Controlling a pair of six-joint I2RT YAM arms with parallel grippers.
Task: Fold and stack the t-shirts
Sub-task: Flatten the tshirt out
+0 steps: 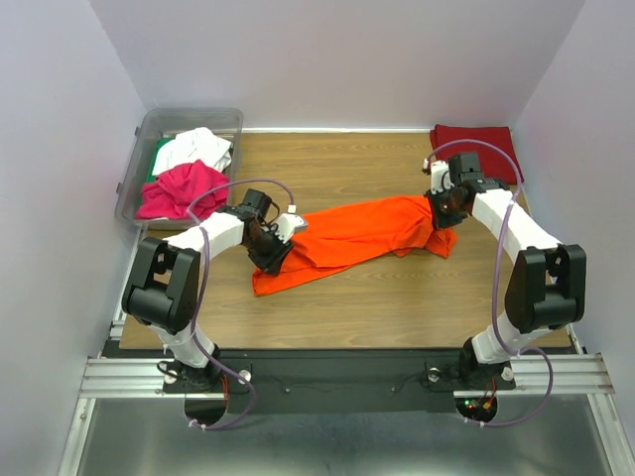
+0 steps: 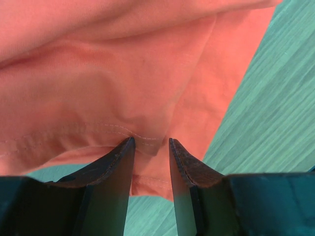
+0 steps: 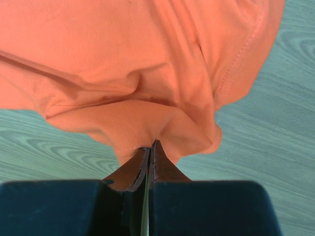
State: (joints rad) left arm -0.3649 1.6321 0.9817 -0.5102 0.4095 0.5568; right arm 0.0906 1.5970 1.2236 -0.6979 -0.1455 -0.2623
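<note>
A bright orange t-shirt (image 1: 357,236) lies stretched across the middle of the wooden table. My left gripper (image 1: 270,238) is at its left end; in the left wrist view the gripper (image 2: 150,142) is open, with the shirt's hem (image 2: 123,130) between and beyond the fingertips. My right gripper (image 1: 444,210) is at the shirt's right end; in the right wrist view the gripper (image 3: 150,147) is shut on a pinch of the orange cloth (image 3: 147,73). A dark red t-shirt (image 1: 474,149) lies folded at the back right. Magenta (image 1: 181,190), white (image 1: 195,149) and green (image 1: 159,159) shirts lie in the bin.
A clear plastic bin (image 1: 189,121) stands at the back left corner. White walls close in the table on three sides. The arms' bases sit on a metal rail (image 1: 337,375) at the near edge.
</note>
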